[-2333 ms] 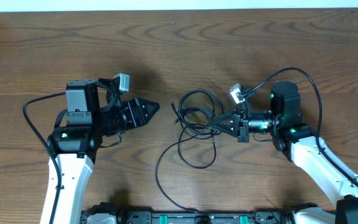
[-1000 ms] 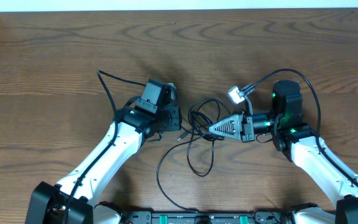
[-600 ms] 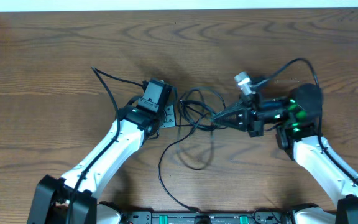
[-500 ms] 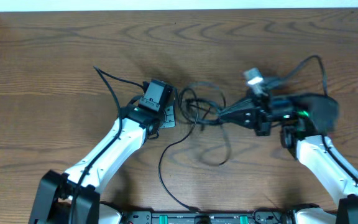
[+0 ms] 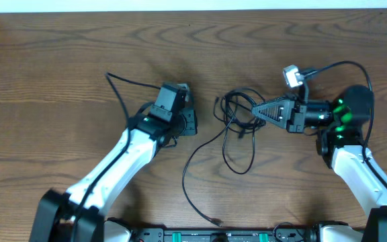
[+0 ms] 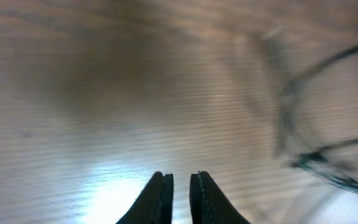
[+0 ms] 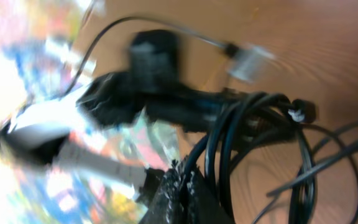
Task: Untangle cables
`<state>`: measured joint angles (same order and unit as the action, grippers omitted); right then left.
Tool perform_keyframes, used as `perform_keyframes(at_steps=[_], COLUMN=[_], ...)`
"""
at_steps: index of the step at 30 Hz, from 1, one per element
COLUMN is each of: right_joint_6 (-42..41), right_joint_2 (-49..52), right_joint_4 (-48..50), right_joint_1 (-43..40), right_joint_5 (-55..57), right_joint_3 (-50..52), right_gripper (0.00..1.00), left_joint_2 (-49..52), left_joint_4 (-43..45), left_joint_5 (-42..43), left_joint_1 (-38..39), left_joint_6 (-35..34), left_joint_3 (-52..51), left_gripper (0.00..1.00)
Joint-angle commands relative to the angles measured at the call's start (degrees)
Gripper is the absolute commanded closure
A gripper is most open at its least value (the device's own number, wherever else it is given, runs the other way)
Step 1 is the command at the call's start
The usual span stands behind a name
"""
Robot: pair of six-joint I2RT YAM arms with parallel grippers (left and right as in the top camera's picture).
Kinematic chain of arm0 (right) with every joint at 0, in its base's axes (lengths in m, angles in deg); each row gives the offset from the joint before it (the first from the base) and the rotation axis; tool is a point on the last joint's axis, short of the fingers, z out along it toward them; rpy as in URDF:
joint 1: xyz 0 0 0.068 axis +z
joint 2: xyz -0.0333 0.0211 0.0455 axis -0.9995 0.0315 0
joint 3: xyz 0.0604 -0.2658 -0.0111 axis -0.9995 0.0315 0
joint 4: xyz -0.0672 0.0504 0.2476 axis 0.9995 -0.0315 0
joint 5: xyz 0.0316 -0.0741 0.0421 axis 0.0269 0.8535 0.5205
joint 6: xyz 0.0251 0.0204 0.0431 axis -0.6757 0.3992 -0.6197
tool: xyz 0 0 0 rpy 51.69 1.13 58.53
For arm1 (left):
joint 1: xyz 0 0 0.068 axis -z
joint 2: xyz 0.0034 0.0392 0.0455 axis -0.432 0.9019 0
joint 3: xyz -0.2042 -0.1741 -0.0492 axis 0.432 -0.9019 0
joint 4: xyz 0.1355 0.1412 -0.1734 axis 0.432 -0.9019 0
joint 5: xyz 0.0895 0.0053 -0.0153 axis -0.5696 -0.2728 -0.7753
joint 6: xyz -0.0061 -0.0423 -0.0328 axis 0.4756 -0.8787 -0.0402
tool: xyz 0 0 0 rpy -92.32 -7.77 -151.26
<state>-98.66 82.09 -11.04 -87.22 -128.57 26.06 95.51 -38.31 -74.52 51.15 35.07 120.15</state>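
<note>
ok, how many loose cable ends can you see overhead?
2: one plug end at the bottom centre of the view, one tip at the upper left of the cables. Others may be hidden in the tangle.

No words, brand marks, numbers or signs are showing legibly in any view; both wrist pictures are blurring heavily, and nothing in the overhead picture is reading as text.

my overhead view looks straight down on the table (image 5: 59, 54). both wrist views sit low and close, facing inward; all three share the cables (image 5: 237, 111).
</note>
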Motion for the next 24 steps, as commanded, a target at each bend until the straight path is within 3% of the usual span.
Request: perform_keyframes(at_steps=[1, 4, 10, 14, 17, 21, 24], right_joint_6=[15.8, 20.0, 20.7, 12.0, 2.4, -13.0, -18.2], right_joint_2=[-0.2, -0.2, -0.2, -0.2, -0.2, -0.2, -0.2], right_joint_4=[-15.4, -28.5, -35.5, -35.5, -35.5, -35.0, -31.3], right_joint_1=[0.9, 3.4, 9.3, 12.6, 12.9, 11.1, 10.1], right_joint_5=[13.0, 26.5, 38.9, 41.1, 43.2, 43.6, 43.3], right_joint_3=[-0.5, -0.5, -0.5, -0.8, -0.8, -0.8, -0.8], right_gripper=[0.98, 0.98, 0.98, 0.98, 0.99, 0.99, 0.99], left_joint_2=[-5.7, -8.3, -9.6, -9.6, -9.6, -9.8, -9.8], left_joint_4=[0.0, -0.3, -0.3, -0.2, 0.2, 0.4, 1.2], left_joint_5=[5.4, 5.3, 7.2, 13.7, 17.3, 17.5, 16.7], left_joint_1=[-0.1, -0.1, -0.1, -0.1, 0.3, 3.1, 5.8], left_joint_6=[1.2, 1.2, 1.0, 1.0, 3.8, 6.7, 7.8], left_joint_3=[-0.6, -0.6, -0.6, -0.6, -0.6, -0.6, -0.6], left_gripper=[0.72, 0.71, 0.7, 0.69, 0.63, 0.59, 0.56])
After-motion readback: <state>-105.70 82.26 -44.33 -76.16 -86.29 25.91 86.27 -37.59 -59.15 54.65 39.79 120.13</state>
